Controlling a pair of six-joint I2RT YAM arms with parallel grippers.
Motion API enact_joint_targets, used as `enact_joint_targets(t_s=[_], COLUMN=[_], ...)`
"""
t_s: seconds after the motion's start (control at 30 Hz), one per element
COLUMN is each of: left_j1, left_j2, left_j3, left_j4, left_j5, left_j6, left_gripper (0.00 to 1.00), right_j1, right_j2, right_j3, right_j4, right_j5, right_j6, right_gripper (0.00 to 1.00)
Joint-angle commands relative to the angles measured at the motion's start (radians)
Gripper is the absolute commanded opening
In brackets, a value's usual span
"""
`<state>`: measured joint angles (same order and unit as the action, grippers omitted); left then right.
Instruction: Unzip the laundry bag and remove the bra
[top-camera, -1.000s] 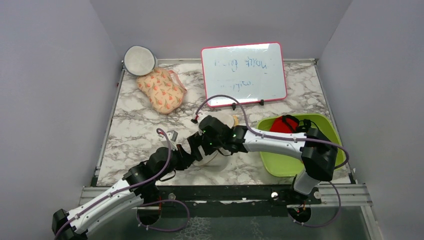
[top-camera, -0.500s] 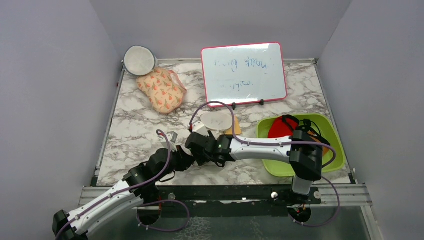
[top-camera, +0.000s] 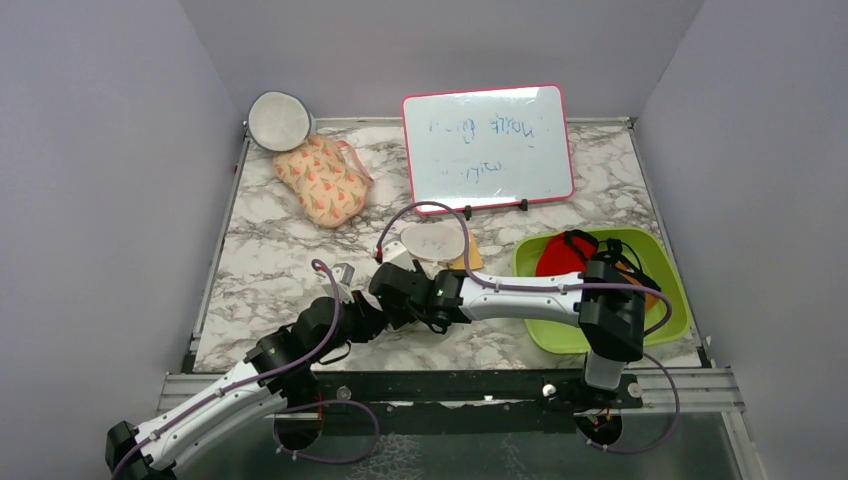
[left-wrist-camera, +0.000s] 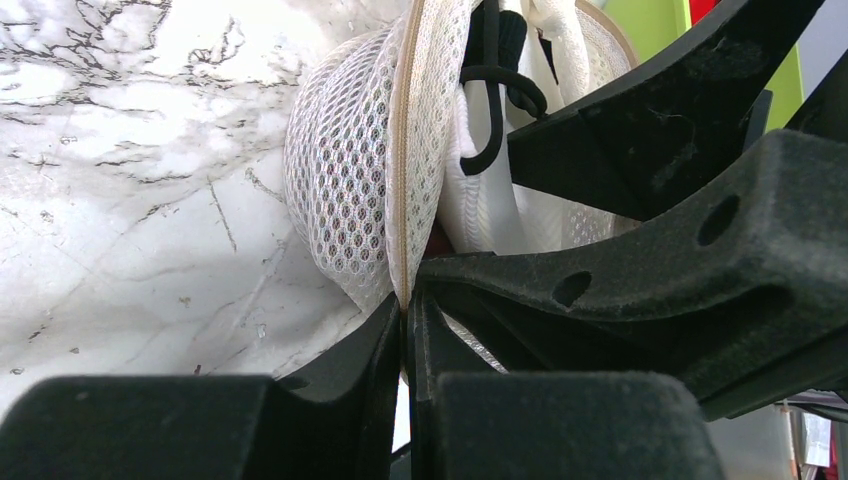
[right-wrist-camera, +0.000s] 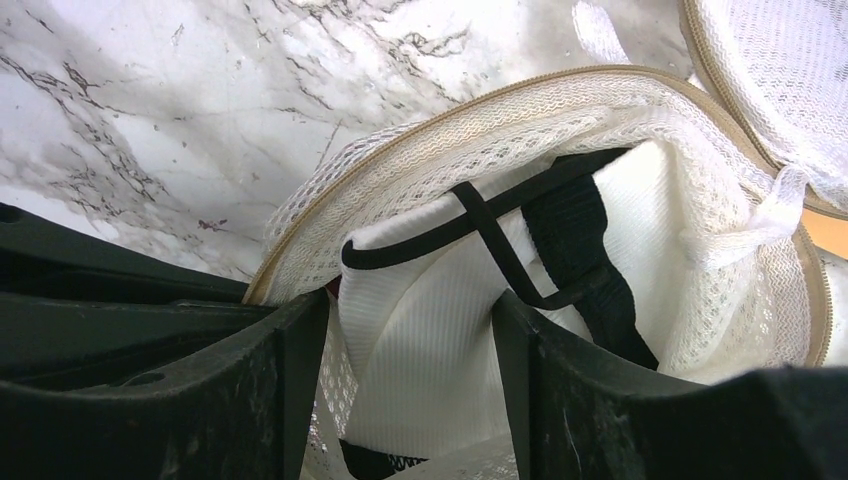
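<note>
The table (top-camera: 270, 255) is white marble veined with grey. Plain pale lilac walls (top-camera: 100, 200) box it in on three sides, and a metal rail (top-camera: 480, 385) runs along the bottom of the overhead view.

In the upper left corner a grey-rimmed white disc (top-camera: 279, 120) leans against the wall, and a peach floral pouch (top-camera: 322, 180) lies just below it. A pink-framed whiteboard (top-camera: 488, 148) with faint scribbles stands at upper centre. At the right is a green tray (top-camera: 548, 328) holding something red (top-camera: 560, 258).

The laundry bag (top-camera: 433, 241) sits in the middle of the table, below the whiteboard and just left of the tray. Its round white flap rests on an orange notepad (top-camera: 473, 258). Both arms meet over its lower edge. The right arm (top-camera: 530, 292) stretches across from the tray side and, with its purple cable, hides much of the bag from above.

Up close, the left claw (left-wrist-camera: 405, 315) is closed tight, pinching the bag's mesh rim by the tan zip tape. The zip is parted. The right claw (right-wrist-camera: 408, 305) reaches into the opening, half closed. Its two fingers (right-wrist-camera: 290, 380) are still open over the bra (right-wrist-camera: 440, 345), white fabric with black straps, most of it lying inside the bag.
</note>
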<state>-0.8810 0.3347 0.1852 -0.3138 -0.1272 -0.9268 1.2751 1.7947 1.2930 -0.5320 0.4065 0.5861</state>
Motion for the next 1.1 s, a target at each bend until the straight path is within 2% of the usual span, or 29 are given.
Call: enact_joint_targets(t_s=[0.0, 0.1, 0.23, 0.37, 0.43, 0.47, 0.53, 0.7, 0.9, 1.07], left_j1=[-0.002, -0.002, -0.002, -0.001, -0.001, -0.001, -0.002, -0.002, -0.002, -0.002], left_j2=[-0.002, 0.0, 0.001, 0.004, 0.006, 0.006, 0.007, 0.009, 0.01, 0.017], left_j3=[-0.009, -0.009, -0.009, -0.009, -0.008, -0.007, -0.006, -0.006, -0.004, 0.002], left_j4=[0.028, 0.03, 0.032, 0.035, 0.035, 0.035, 0.036, 0.037, 0.038, 0.04], left_j5=[0.024, 0.025, 0.026, 0.026, 0.027, 0.027, 0.027, 0.032, 0.032, 0.032], left_j6=[-0.004, -0.004, -0.003, -0.003, -0.003, -0.001, 0.001, 0.003, 0.003, 0.008], left_gripper=[0.0, 0.0, 0.0, 0.0, 0.0, 0.0, 0.0, 0.0, 0.0, 0.0], right_j1=[0.001, 0.001, 0.001, 0.001, 0.001, 0.001, 0.001, 0.001, 0.0, 0.0], right_j2=[-0.023, -0.026, -0.029, -0.033, -0.039, -0.045, -0.06, -0.079, -0.035, -0.019], right_j3=[0.031, 0.032, 0.032, 0.037, 0.037, 0.037, 0.029, 0.012, 0.046, 0.049], right_j4=[0.041, 0.046, 0.054, 0.054, 0.056, 0.057, 0.074, 0.089, 0.046, 0.057], right_j5=[0.034, 0.037, 0.027, 0.014, 0.003, -0.003, -0.022, -0.031, 0.009, -0.005], right_j6=[0.002, 0.001, -0.004, -0.006, -0.006, -0.006, -0.012, -0.019, -0.035, -0.036], right_gripper=[0.59, 0.53, 0.37, 0.32, 0.22, 0.2, 0.2, 0.29, 0.29, 0.35])
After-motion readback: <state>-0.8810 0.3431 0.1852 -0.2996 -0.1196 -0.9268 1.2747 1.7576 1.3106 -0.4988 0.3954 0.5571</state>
